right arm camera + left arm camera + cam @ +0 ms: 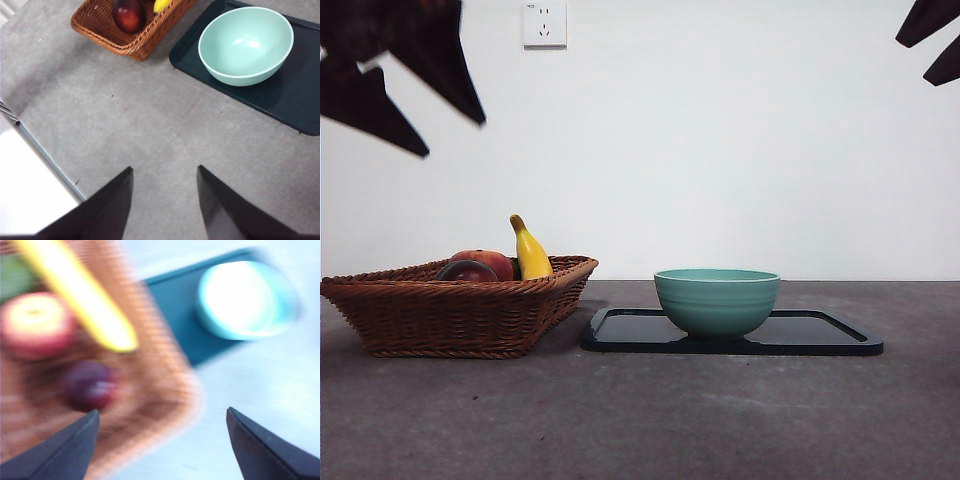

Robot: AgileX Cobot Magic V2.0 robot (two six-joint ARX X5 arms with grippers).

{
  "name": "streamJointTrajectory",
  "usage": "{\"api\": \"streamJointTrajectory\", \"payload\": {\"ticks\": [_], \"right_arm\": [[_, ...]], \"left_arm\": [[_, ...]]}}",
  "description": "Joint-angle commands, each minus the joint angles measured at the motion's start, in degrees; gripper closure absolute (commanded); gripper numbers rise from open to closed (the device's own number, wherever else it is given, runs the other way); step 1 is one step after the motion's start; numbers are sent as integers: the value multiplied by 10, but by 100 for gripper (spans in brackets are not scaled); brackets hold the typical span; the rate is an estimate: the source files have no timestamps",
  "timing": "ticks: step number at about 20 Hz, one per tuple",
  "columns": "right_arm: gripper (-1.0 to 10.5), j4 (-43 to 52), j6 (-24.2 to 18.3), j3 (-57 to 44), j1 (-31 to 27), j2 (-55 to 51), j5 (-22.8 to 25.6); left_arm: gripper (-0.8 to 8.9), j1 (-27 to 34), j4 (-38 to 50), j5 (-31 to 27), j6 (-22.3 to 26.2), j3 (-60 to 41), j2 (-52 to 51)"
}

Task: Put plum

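Left tool (160,440) hangs above the basket's near corner with its jaws spread wide, and nothing sits between them; its wrist view is blurred. Right tool (165,200) waits high over bare counter (125,130), jaws parted and empty.

The wicker basket (460,310) stands on the counter, just beside a dark tray (820,335) that carries a green bowl (717,300). Inside the basket a yellow banana (529,252) leans upright, with a red-orange fruit (490,262) next to it. The plum (90,385) lies low in the basket, close to the red fruit and near the banana's tip.

The step in hand appears to be the retreat from the plum. To do it well, the left tool should probably withdraw up and away, keeping the jaws open while clearing the red fruit, banana and wicker rim. The glossy round skin may slip, so closing across its widest part seems wise. The basket looks the likely destination, though the task does not say.
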Motion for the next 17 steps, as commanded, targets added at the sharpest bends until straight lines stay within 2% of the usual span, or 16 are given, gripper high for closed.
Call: {"api": "streamJointTrajectory", "payload": {"ticks": [1,9,12,17], "right_arm": [[742,5,-2,3,4,4,0],[742,5,-2,3,4,4,0],[742,5,-2,3,4,4,0],[742,5,2,3,4,4,0]], "left_arm": [[409,-4,-26,41,-2,10,-30],[411,-4,-153,159,17,10,-116],[411,-4,-177,162,35,10,-122],[411,-4,-177,161,35,10,-122]]}}
